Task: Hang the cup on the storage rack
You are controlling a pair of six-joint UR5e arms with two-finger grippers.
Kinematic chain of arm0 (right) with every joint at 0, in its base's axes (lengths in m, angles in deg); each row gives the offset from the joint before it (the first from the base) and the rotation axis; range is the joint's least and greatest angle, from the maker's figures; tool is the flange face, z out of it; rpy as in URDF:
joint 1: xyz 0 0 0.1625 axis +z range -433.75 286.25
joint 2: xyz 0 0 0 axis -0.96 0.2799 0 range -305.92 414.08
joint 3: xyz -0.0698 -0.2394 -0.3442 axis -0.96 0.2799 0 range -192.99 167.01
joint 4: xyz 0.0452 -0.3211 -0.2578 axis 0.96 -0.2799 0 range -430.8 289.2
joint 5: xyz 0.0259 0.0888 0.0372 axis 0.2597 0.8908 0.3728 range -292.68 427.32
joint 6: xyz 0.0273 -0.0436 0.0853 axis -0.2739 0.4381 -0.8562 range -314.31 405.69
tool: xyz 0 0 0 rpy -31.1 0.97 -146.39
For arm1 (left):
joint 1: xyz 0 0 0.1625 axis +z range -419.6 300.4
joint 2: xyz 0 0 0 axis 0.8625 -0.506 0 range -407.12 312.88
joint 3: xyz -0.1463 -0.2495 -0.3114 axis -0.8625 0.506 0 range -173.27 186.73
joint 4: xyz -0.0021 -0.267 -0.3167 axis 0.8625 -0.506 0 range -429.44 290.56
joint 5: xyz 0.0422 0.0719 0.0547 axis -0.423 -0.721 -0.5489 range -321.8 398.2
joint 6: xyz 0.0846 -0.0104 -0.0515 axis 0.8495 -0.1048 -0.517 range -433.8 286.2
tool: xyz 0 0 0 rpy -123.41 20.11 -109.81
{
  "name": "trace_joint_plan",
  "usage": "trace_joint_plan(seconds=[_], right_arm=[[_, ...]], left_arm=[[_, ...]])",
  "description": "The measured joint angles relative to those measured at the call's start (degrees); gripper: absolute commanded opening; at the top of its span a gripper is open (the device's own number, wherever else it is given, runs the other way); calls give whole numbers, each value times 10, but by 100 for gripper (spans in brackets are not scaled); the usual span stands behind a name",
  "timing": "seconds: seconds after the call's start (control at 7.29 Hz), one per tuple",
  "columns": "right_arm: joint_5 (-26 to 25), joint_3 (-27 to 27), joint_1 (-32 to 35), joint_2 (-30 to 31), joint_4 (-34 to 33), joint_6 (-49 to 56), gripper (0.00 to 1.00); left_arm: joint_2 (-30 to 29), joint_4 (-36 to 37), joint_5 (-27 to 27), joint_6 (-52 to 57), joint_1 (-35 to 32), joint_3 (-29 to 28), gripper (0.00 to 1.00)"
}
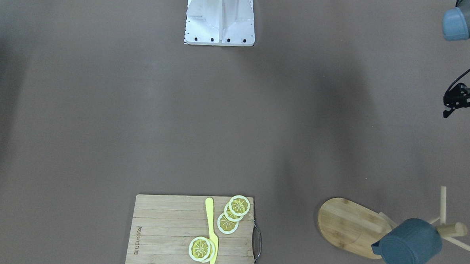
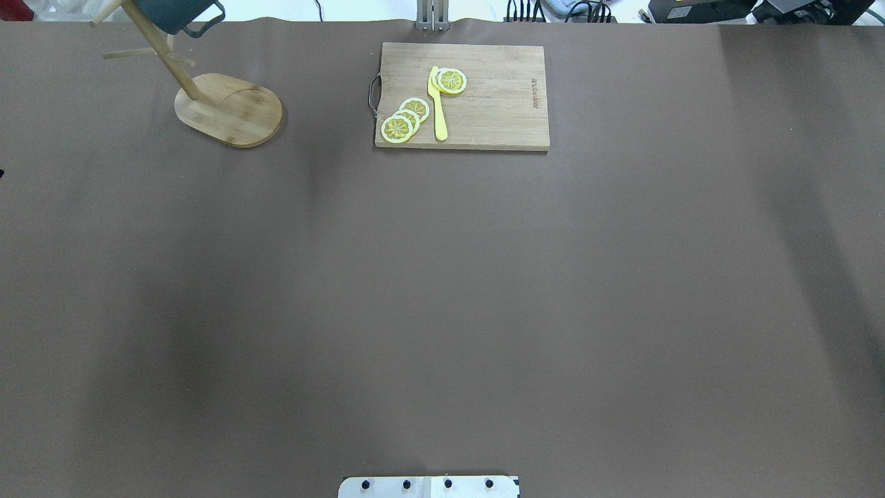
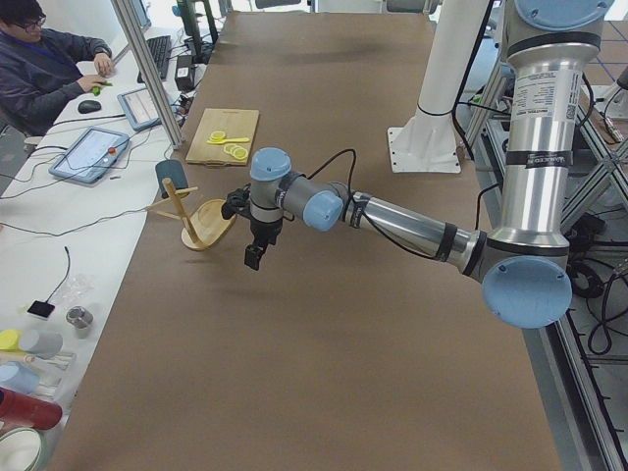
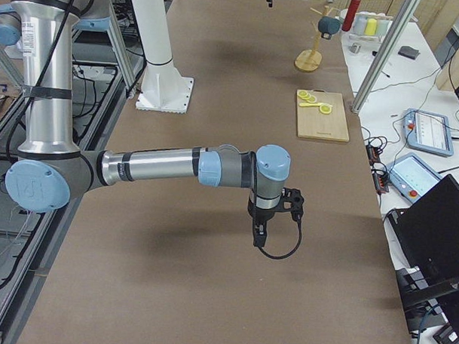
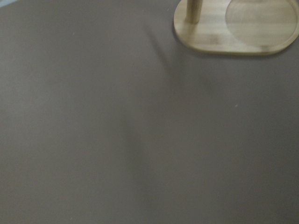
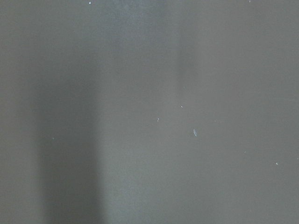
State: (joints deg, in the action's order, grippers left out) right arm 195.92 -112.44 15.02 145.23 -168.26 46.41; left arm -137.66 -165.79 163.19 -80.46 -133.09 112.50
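Observation:
The slate-blue cup (image 1: pixel 410 245) hangs on a peg of the wooden storage rack (image 1: pixel 350 226), its bottom towards the front-facing camera. It also shows at the overhead view's top left (image 2: pixel 176 14), above the rack's oval base (image 2: pixel 231 111). My left gripper (image 1: pixel 465 117) is at the front-facing view's right edge, open and empty, close to the rack. The left wrist view shows only the rack base (image 5: pixel 236 25). My right gripper (image 4: pixel 259 233) hangs over bare table far from the rack; it is open.
A slatted cutting board (image 2: pixel 463 97) with a metal handle holds several lemon slices (image 2: pixel 404 121) and a yellow knife (image 2: pixel 438 104) at the table's far middle. An operator (image 3: pixel 44 64) sits at a side desk with tablets.

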Motion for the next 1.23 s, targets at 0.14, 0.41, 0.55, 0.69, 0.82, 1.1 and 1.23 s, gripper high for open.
trace_joint_plan(seconds=[0.14, 0.41, 0.55, 0.69, 0.82, 1.1, 1.23], right_arm=[[0, 0, 0, 3, 0, 0, 100], [-1, 0, 0, 6, 0, 1, 100], [-1, 1, 0, 6, 0, 1, 100], [-1, 1, 0, 7, 0, 1, 100], [-1, 1, 0, 8, 0, 2, 100], [-2, 1, 0, 14, 0, 3, 100], [-2, 2, 0, 17, 1, 3, 100]], left_arm=[[11, 21, 34, 20, -28, -9, 99], [44, 25, 102, 47, -77, -37, 99], [55, 25, 113, 83, -102, -45, 99], [60, 30, 114, 125, -124, -53, 99], [61, 40, 102, 153, -140, -56, 99], [62, 87, 75, 165, -156, -65, 99], [63, 101, 71, 166, -164, -65, 99]])
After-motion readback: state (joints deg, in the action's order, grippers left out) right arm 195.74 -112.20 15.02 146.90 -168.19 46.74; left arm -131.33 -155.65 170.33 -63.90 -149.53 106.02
